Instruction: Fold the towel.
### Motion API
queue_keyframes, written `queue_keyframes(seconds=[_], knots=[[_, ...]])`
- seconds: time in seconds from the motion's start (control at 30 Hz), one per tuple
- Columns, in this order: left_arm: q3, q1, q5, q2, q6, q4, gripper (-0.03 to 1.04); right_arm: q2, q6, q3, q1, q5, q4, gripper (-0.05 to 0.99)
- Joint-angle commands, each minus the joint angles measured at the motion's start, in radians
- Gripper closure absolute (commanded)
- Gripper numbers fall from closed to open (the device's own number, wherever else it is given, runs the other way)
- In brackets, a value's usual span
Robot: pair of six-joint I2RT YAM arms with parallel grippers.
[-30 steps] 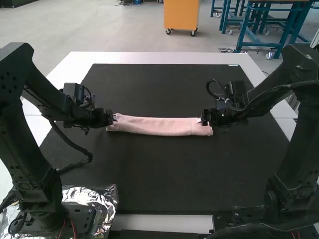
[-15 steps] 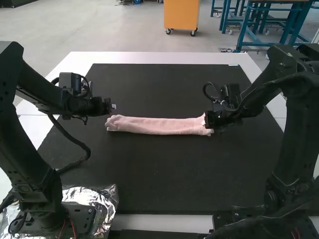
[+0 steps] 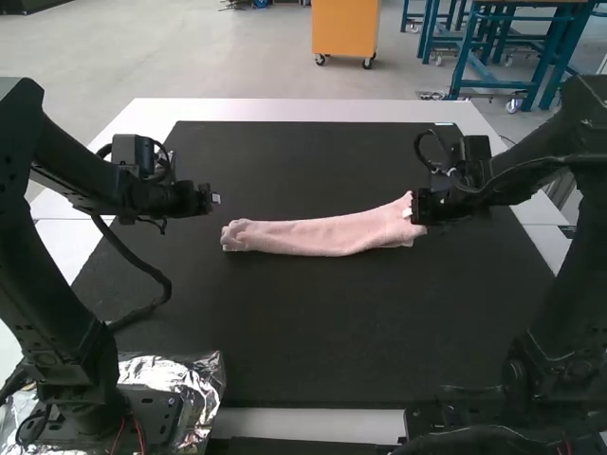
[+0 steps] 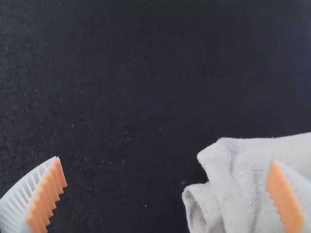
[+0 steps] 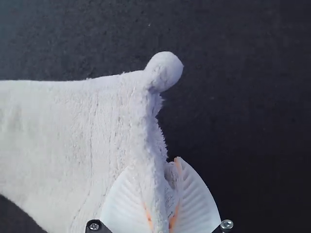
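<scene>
Two hands, one towel: left [image 3: 216, 198] let go, right [image 3: 414, 210] dragging.
Left hand spread wide, nothing in it, backed off just beside towel's left end; pink towel [image 3: 313, 235], narrow folded strip mid dark mat [image 3: 313, 332], shifted right and now slanted, left end slightly rumpled; right hand pinched on edge of its right end, moved right with it. Probably straightening or repositioning before crosswise fold; strip could twist or loosen. No writing readable on towel.
</scene>
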Motion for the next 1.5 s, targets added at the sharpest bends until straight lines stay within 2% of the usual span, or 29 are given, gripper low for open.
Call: queue_keyframes(seconds=[0.0, 0.13, 0.27, 0.33, 0.47, 0.63, 0.8, 1.1, 1.47], knots=[[0.042, -0.006, -0.007, -0.017, 0.023, 0.008, 0.04, -0.048, 0.011, 0.044, 0.013, -0.052, -0.009, 0.96], [0.051, -0.006, -0.041, -0.010, 0.054, 0.013, 0.04, -0.044, 0.041, 0.058, 0.072, -0.053, -0.009, 0.96], [0.046, 0.000, -0.046, -0.008, 0.068, 0.012, 0.04, 0.002, 0.067, 0.071, 0.165, -0.043, 0.012, 0.96], [0.040, 0.002, -0.055, -0.008, 0.089, 0.010, 0.04, 0.033, 0.074, 0.090, 0.210, -0.040, 0.015, 0.96], [0.017, 0.002, -0.112, -0.006, 0.134, 0.033, 0.04, 0.090, 0.087, 0.139, 0.293, -0.020, 0.032, 0.96], [-0.007, 0.025, -0.135, -0.006, 0.134, 0.088, 0.04, 0.171, 0.101, 0.225, 0.382, -0.007, 0.035, 0.96], [-0.021, 0.035, -0.141, -0.006, 0.134, 0.101, 0.04, 0.254, 0.118, 0.323, 0.455, 0.006, 0.035, 0.96], [-0.064, 0.037, -0.139, -0.006, 0.135, 0.124, 0.04, 0.398, 0.135, 0.492, 0.570, 0.032, 0.029, 0.96], [-0.101, 0.037, -0.139, -0.006, 0.131, 0.151, 0.04, 0.535, 0.147, 0.662, 0.638, 0.036, -0.005, 0.96]])
